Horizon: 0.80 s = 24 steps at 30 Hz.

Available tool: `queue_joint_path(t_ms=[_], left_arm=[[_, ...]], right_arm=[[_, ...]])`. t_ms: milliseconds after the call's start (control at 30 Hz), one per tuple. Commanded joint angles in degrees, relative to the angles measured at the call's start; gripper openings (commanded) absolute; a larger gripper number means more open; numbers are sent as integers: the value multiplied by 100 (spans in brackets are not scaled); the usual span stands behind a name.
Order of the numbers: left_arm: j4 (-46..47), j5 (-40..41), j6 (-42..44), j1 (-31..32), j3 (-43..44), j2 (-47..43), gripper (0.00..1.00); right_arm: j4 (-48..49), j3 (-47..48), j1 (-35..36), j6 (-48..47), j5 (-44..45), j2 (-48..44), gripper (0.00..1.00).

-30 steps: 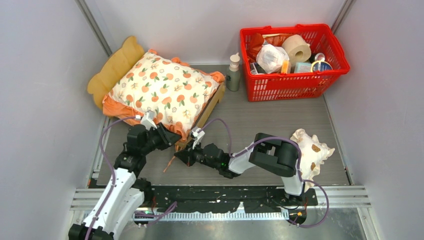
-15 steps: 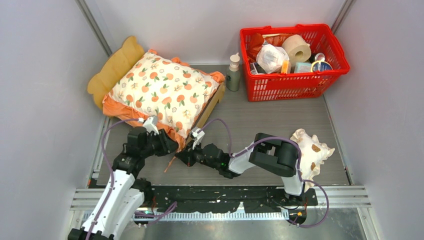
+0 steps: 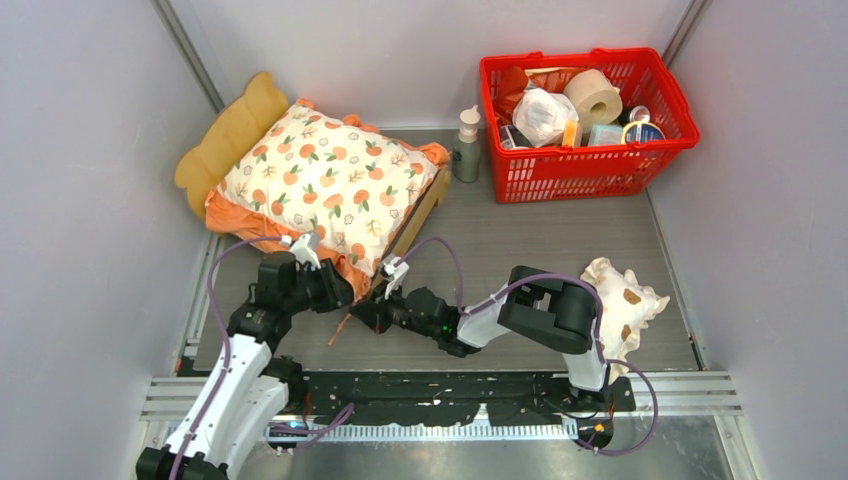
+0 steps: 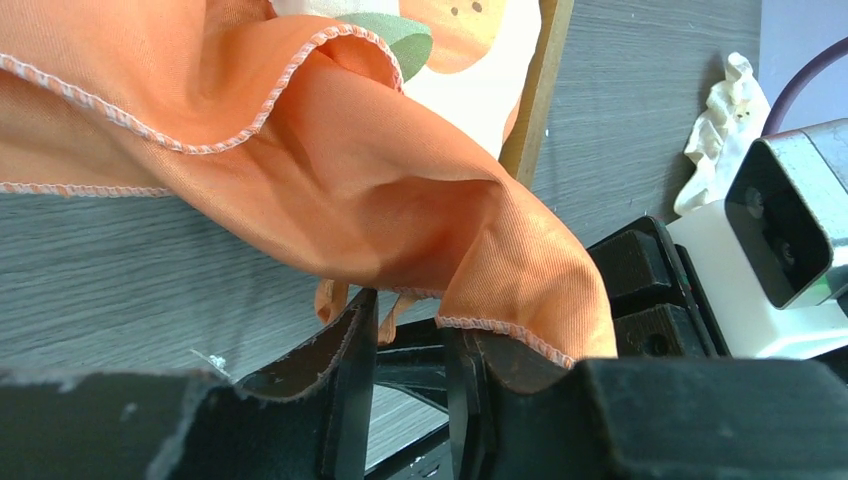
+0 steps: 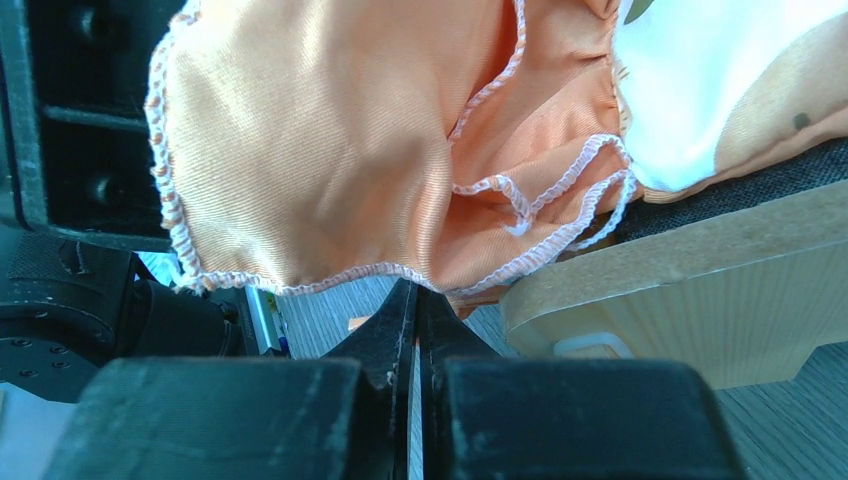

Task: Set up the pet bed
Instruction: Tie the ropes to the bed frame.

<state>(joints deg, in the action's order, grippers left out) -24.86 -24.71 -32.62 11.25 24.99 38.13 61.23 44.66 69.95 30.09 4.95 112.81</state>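
The pet bed stands at the back left, its wavy headboard behind the cream orange-print cushion that lies on it. The bed's wooden corner shows in the right wrist view, its side rail in the left wrist view. My left gripper is at the cushion's near corner. Its jaws are narrowly open, and the orange ruffle drapes over the right finger. My right gripper meets the same corner from the right, shut on the ruffle's hem.
A small cream frilled pillow lies at the right near my right arm's base. A red basket full of items stands at the back right, with a grey bottle beside it. An orange tie trails on the table.
My left gripper has moved a little nearer, up to the cushion's near corner. The right arm has not moved.
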Motion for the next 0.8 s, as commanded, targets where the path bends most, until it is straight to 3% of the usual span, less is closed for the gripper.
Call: queue_joint_path(t_ms=[0,267,400,433,767], left_arm=[[217,-186,-3,0,-12,101,32],[56,-95,-13,0,-23,153,30],[251,-34,-236,0,-100,49,2],[289,-31,-344,0,-121,20,0],[132,315,-1091,0,-157,-36,0]], right_arm=[[262,137,-10,-51,-36,-297,5],[204,175,-8,-88,-50,-352,5],[179,198,-8,-91,-60,-334,6],[161,195,-8,-78,-44,-337,8],[520,-89,-12,123,250,-227,30]])
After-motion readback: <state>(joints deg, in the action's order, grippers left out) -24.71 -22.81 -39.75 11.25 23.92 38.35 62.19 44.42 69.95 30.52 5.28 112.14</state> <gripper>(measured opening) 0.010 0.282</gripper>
